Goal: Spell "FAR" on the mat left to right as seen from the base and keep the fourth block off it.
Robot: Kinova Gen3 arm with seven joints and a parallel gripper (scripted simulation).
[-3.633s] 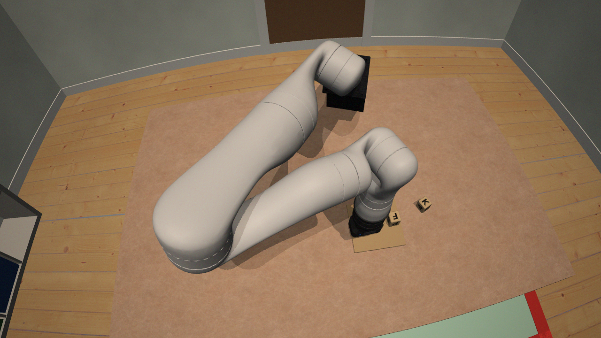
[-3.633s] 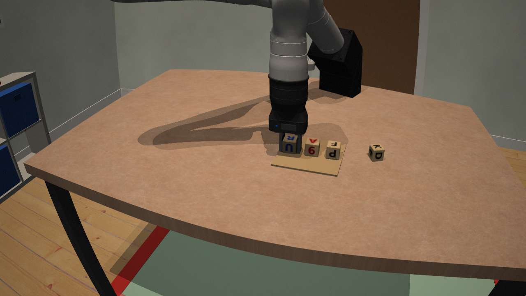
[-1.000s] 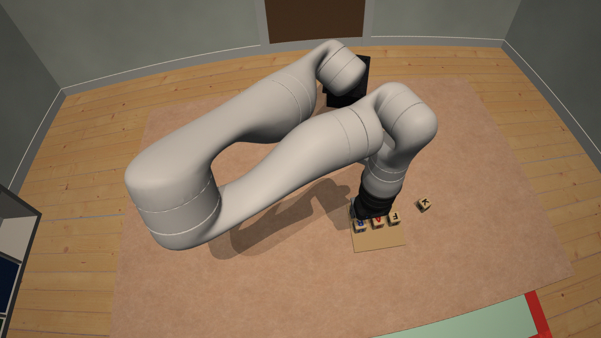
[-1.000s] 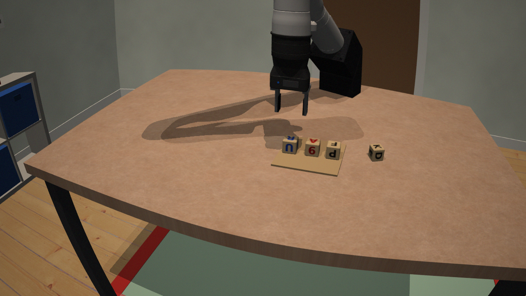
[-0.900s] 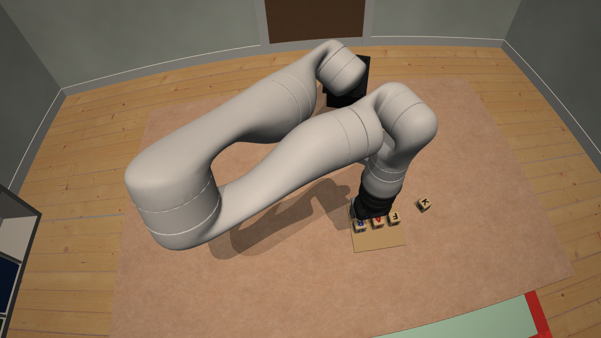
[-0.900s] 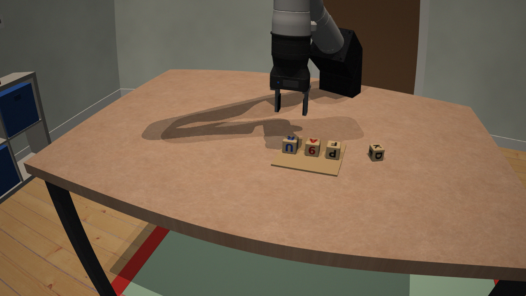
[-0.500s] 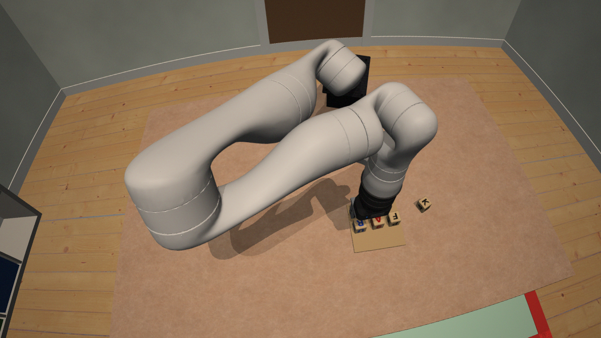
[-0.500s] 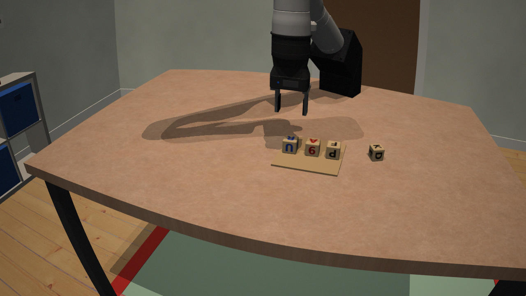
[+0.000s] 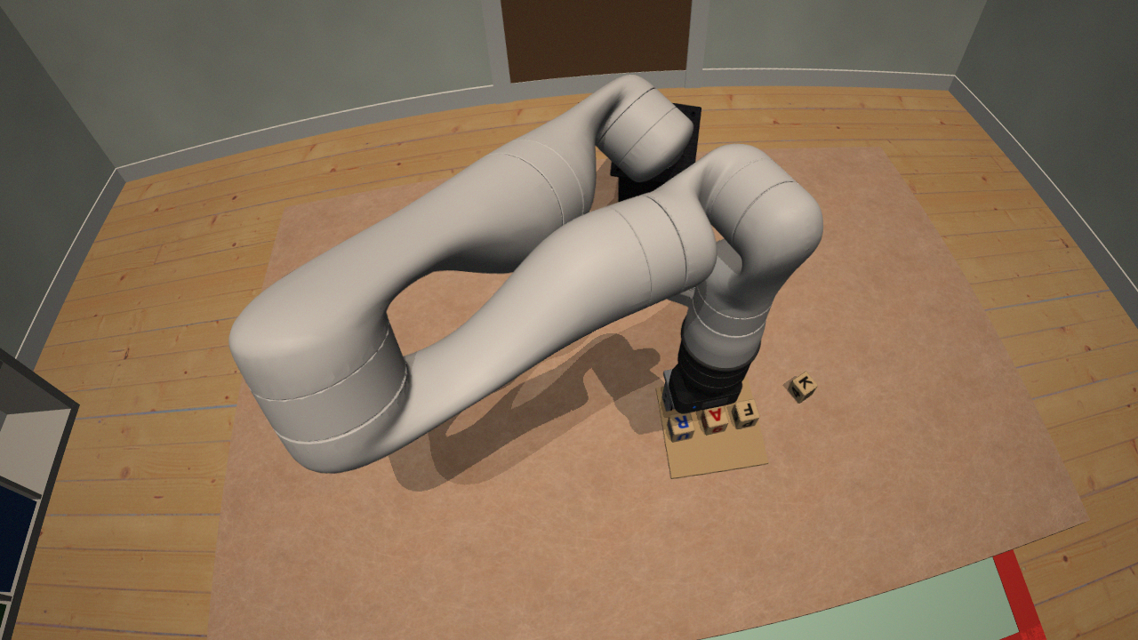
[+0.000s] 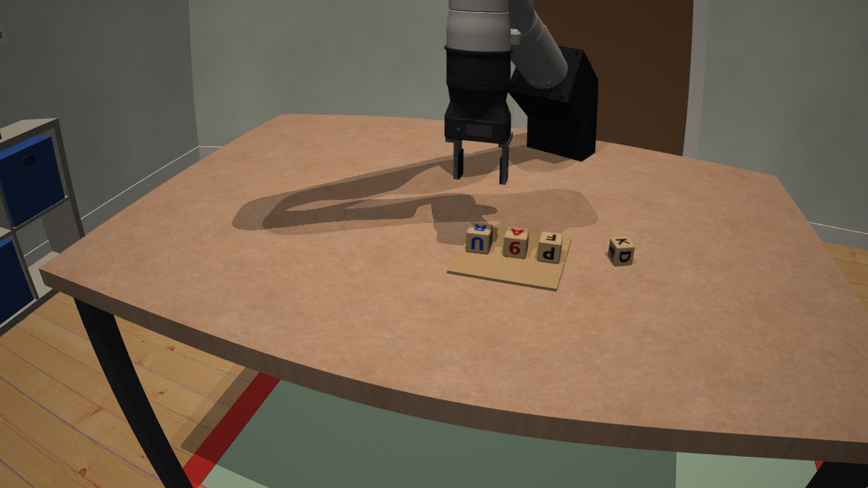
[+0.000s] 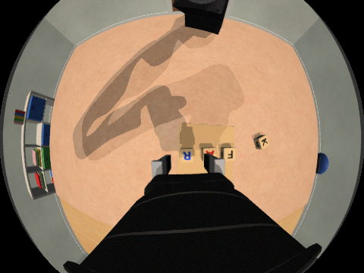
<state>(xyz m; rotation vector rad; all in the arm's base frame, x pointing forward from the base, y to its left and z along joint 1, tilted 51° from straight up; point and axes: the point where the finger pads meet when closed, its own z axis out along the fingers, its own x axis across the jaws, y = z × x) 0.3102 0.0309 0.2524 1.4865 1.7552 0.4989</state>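
Three lettered blocks on the mat: the F block [image 9: 745,413] [image 10: 549,249] [image 11: 229,154], the A block [image 9: 714,421] [image 10: 515,244] [image 11: 209,152] and the R block [image 9: 680,429] [image 10: 478,239] [image 11: 186,155], side by side with gaps between them.
Reading from the base: F on the left, A in the middle, R on the right, tops upright for someone standing there.
Mat: the tan mat [image 9: 716,461] [image 10: 506,270] [image 11: 208,136] lies flat on the desk [image 9: 556,540] [image 10: 364,303] [image 11: 280,95], between its base-side edge and the opposite edge, nearer the robot's left edge than the right.
Base: the black base [image 9: 637,190] [image 10: 564,127] [image 11: 205,24] stands at the desk's base-side edge.
K block: the K block [image 9: 804,387] [image 10: 620,251] [image 11: 262,142] sits fully off the mat, on the side towards the desk's left edge, turned askew to the row.
Tool: the tool [image 9: 704,394] [image 10: 480,180] [image 11: 187,161] is wide open and grips nothing, fingers pointing down above the desk.
Blocks relative to tool: all four are lower than its fingertips and apart from them; in the wrist view, R shows in line with the gap between the fingers, A is partly behind one finger, and F and K lie beyond that finger.
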